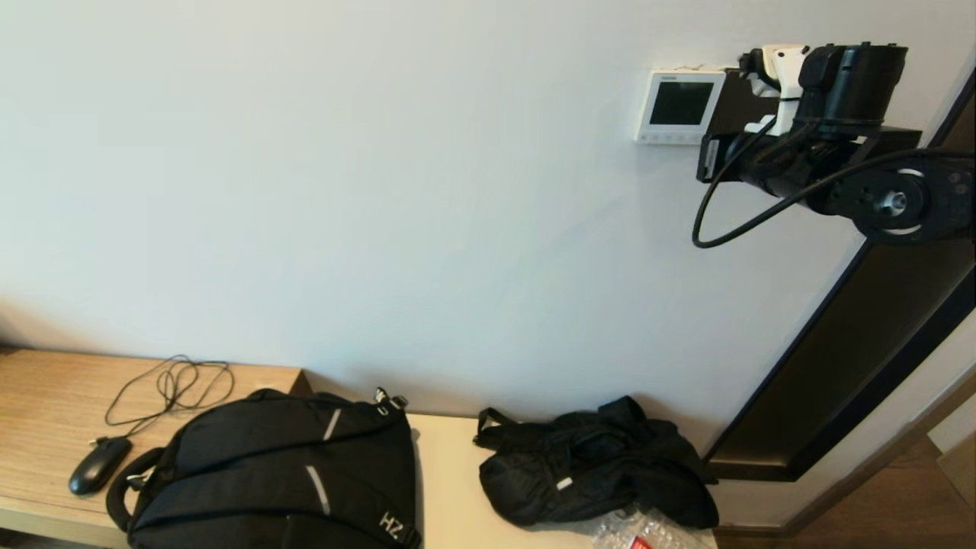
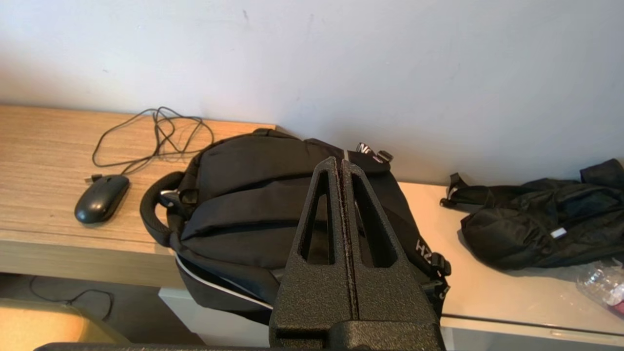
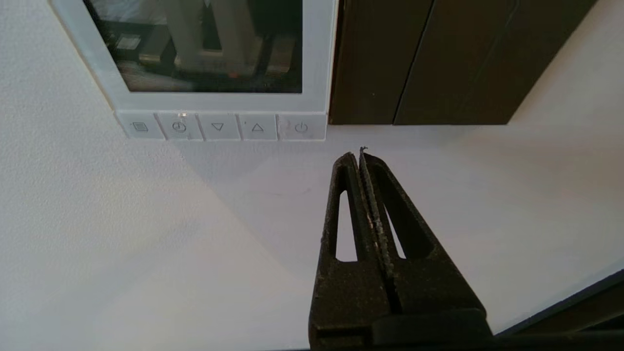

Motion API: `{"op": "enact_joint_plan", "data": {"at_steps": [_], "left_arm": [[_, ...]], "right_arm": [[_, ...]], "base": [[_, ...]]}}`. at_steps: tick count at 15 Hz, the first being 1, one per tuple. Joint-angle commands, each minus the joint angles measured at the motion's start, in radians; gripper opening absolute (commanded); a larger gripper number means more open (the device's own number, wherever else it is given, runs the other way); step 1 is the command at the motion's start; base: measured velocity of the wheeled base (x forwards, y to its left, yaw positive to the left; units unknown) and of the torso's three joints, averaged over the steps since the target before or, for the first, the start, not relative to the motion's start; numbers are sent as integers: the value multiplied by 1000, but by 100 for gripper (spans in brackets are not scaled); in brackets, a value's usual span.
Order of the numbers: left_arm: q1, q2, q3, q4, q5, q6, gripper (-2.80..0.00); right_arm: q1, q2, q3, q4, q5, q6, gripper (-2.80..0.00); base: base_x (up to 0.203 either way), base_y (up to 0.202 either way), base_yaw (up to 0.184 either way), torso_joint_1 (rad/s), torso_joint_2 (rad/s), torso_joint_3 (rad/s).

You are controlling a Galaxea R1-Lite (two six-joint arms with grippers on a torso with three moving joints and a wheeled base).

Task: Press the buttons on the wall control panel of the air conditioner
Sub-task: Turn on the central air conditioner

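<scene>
The air conditioner's wall control panel (image 1: 679, 107) is a small white square unit on the wall, its screen dark. It also shows in the right wrist view (image 3: 319, 58). Its buttons (image 1: 669, 139) form a row of several flat white keys along the lower edge, marked with symbols (image 3: 219, 127). My right gripper (image 3: 360, 155) is shut and empty. Its tips are close to the wall, just below and beside the power key (image 3: 301, 127) at the row's end, apart from it. In the head view the right gripper (image 1: 709, 158) is by the panel's lower corner. My left gripper (image 2: 340, 163) is shut and empty, held still in front of a backpack.
A plain dark plate (image 3: 414, 58) sits right beside the panel. A dark door frame (image 1: 854, 358) runs down the wall on the right. Below, a wooden bench (image 1: 46, 412) holds a black mouse (image 1: 99, 465) and part of a black backpack (image 1: 282, 473); a crumpled black bag (image 1: 595, 465) lies on a white cabinet top beside it.
</scene>
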Motion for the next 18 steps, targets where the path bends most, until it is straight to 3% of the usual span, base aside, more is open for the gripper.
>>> {"op": "enact_joint_plan", "data": {"at_steps": [1, 18], "left_arm": [[0, 0, -1, 0, 0, 0, -280], [0, 0, -1, 0, 0, -1, -280]], "right_arm": [[2, 25, -46, 14, -2, -2, -280], [39, 38, -92, 45, -19, -8, -280]], "base": [[0, 0, 0, 0, 0, 0], [0, 0, 0, 0, 0, 0]]}}
